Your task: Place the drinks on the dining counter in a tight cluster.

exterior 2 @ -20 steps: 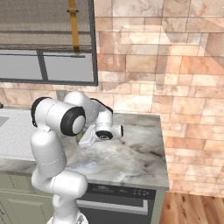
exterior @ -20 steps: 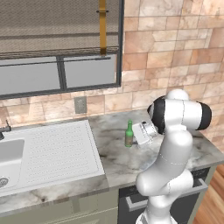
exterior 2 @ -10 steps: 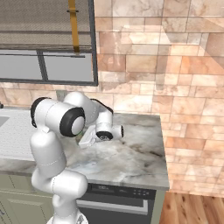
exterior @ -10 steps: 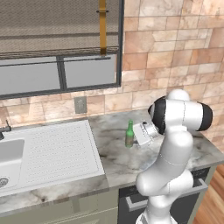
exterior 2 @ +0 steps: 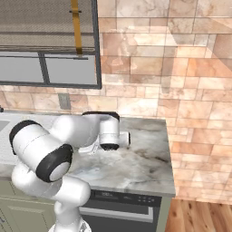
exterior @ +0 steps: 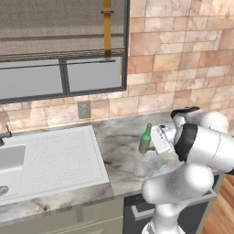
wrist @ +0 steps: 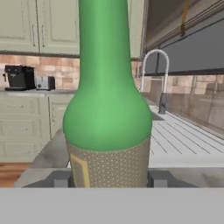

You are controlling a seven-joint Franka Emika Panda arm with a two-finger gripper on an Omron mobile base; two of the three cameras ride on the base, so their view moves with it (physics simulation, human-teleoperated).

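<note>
Here you see the end effector [exterior: 154, 142] reaching sideways at the green glass bottle [exterior: 146, 138], which is held tilted over the marble bench [exterior: 119, 157], to the right of the white sink unit's [exterior: 50, 160] ribbed draining board and in front of the stone-tiled wall [exterior: 183, 68]. In the hand view, the bottle [wrist: 107, 105] rises directly ahead, with its speckled label low on the body, and you can make out the two dark fingertips [wrist: 59, 178] pressed against either side of its base, so the end effector is clamped on the bottle. Behind it in that view you can note the curved tap [wrist: 155, 74] over the sink, cream cupboards [wrist: 39, 26] and a dark coffee machine [wrist: 18, 77] on a far bench. From the right base view, the arm's wrist [exterior 2: 108, 136] is bent over the bench near the wall, and it hides the bottle.
</note>
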